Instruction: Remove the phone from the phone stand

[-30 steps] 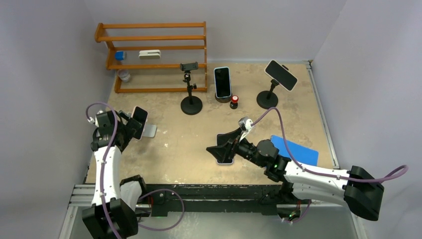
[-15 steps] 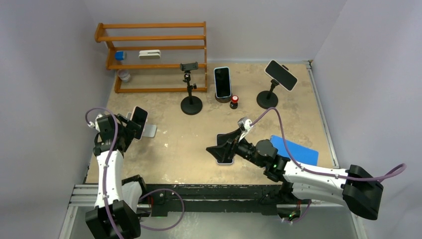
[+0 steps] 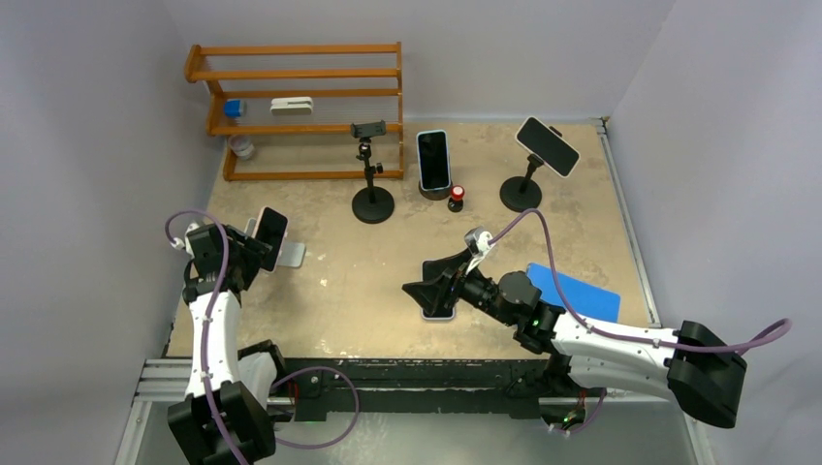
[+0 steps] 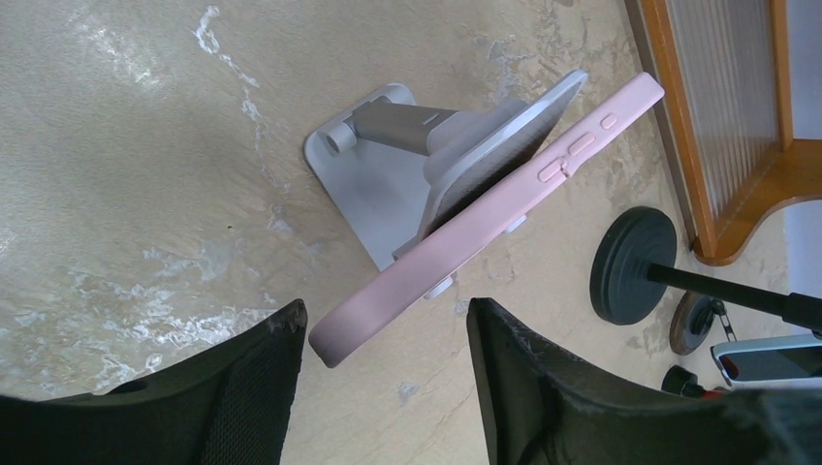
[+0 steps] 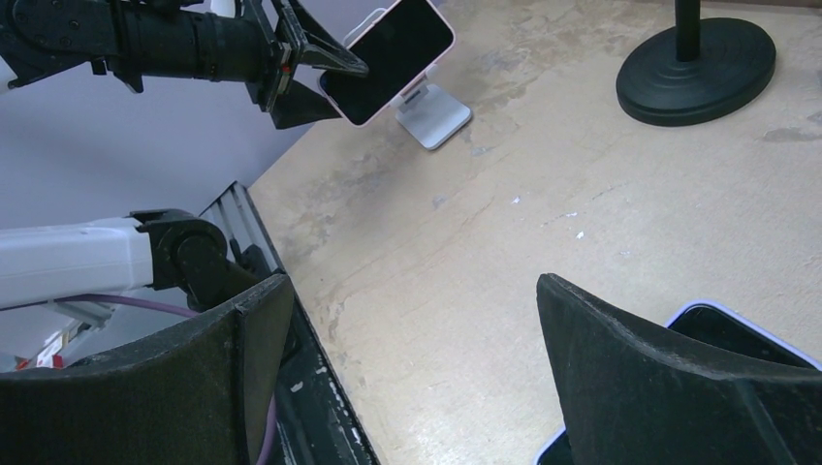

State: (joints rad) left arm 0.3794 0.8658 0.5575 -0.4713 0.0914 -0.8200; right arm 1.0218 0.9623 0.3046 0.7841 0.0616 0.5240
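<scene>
I see the phone in the soft pink case (image 4: 485, 218) leaning on the small pale grey folding stand (image 4: 368, 184), at the left side of the sandy bench (image 4: 145, 145). The phone is tilted. Its back rests against the plate of the stand, and its side buttons face the wrist camera.

The left gripper (image 4: 383, 325) is at the near end of the phone, and the rounded corner of the case lies between the two black fingers (image 4: 262, 368). The finger on the left of the wrist view is just beside this corner; if it touches, I cannot tell. The other finger is apart from the case, with bare bench showing between. So the jaws are spread around the phone and do not pinch it.

The right gripper (image 5: 412, 286) is spread wide, well above the middle of the bench and well apart from the stand. Under one of its fingers lies a second phone with a pale edge (image 5: 722, 329), flat on the bench.
</scene>
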